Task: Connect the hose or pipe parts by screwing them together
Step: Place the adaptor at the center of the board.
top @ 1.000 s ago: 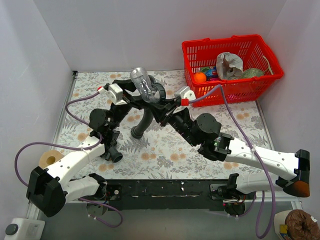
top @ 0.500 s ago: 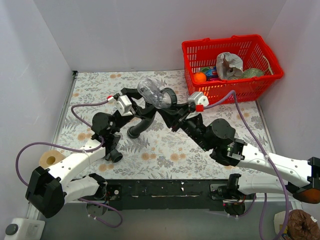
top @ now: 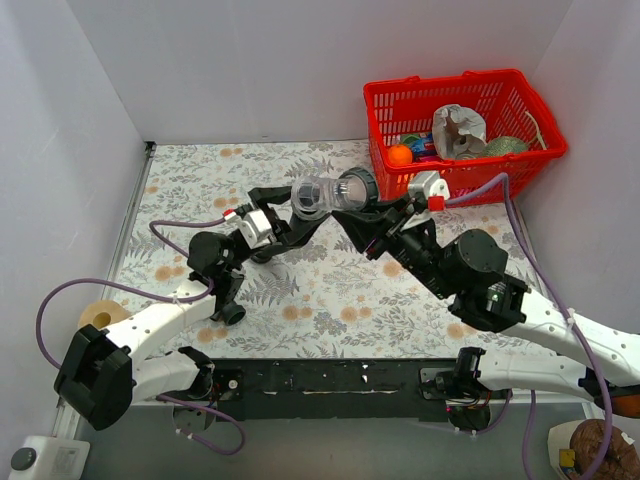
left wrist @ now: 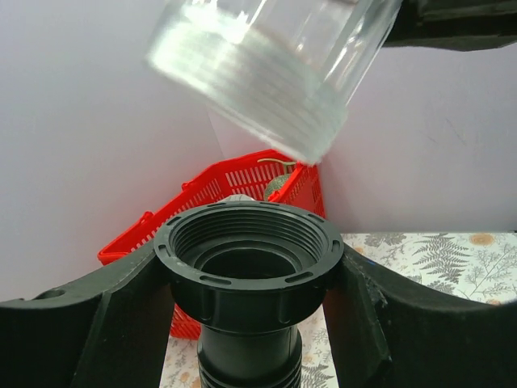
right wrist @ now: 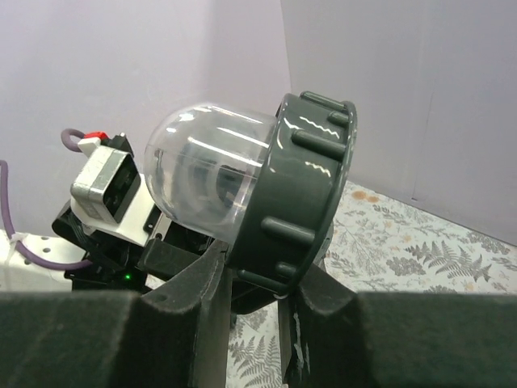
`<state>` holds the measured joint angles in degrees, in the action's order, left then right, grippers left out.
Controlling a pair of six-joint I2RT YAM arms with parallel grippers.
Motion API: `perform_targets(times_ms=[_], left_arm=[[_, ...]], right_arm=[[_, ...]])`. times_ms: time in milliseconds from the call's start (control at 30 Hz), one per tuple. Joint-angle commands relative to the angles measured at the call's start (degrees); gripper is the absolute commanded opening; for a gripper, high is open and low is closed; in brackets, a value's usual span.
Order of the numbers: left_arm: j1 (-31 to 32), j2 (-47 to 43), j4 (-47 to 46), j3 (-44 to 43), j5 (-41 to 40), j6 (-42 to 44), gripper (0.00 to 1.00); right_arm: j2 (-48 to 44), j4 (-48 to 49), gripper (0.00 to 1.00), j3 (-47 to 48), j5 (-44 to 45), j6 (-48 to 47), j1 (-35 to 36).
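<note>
My left gripper is shut on the black threaded collar of the ribbed black hose, its opening facing up. Just above it hangs the threaded clear end of the other part, tilted and apart from the collar. That part is a clear dome with a dark grey ribbed ring. My right gripper is shut on the ring. In the top view both grippers meet above mid-table, with the clear part and its ring between them. There the hose is mostly hidden by the left gripper.
A red basket with several items stands at the back right, close behind the right wrist, and the red basket also shows past the collar. A tape roll lies at the left table edge. White walls close in the sides and back.
Both grippers have travelled right with their parts. The hose has come down a little. The clear part has tipped from upright to nearly level, closer to the collar.
</note>
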<state>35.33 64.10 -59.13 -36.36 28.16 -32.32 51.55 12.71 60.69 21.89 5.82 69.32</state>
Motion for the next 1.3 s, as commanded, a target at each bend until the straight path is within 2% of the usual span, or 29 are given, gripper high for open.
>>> perform_targets(times_ms=[0,133,233,467,700,967,1067,1267], left_arm=[[0.09,-0.81,-1.34,-0.38,3.12,3.21,0.0],[0.09,-1.6,1.99,0.23,6.9,9.45,0.0],[0.18,-2.13,4.19,0.76,9.45,12.09,0.0],[0.09,-2.05,6.49,0.24,9.81,10.61,0.0],[0.09,-1.52,7.8,-1.96,8.4,7.45,0.0],[0.09,-1.69,7.98,-3.37,8.4,4.54,0.0],[0.09,-2.13,8.33,-3.19,9.36,4.37,0.0],[0.09,-2.57,9.65,-3.02,9.11,4.45,0.0]], right_arm=[[1.79,-8.54,0.01,6.98,-0.8,0.51,-0.59],[5.48,-20.33,0.01,16.45,-0.18,-1.6,-0.68],[7.24,-27.44,0.01,20.08,0.26,-3.54,-0.59],[8.92,-36.95,0.01,25.27,-2.64,-5.21,-0.59],[9.18,-38.9,0.01,25.27,-4.49,-4.68,-0.59],[9.53,-41.27,0.01,26.94,-2.2,-5.38,-0.68],[9.27,-40.66,0.01,26.42,-0.45,-5.56,-0.68],[9.1,-41.79,0.01,26.33,10.18,-5.03,-0.68]])
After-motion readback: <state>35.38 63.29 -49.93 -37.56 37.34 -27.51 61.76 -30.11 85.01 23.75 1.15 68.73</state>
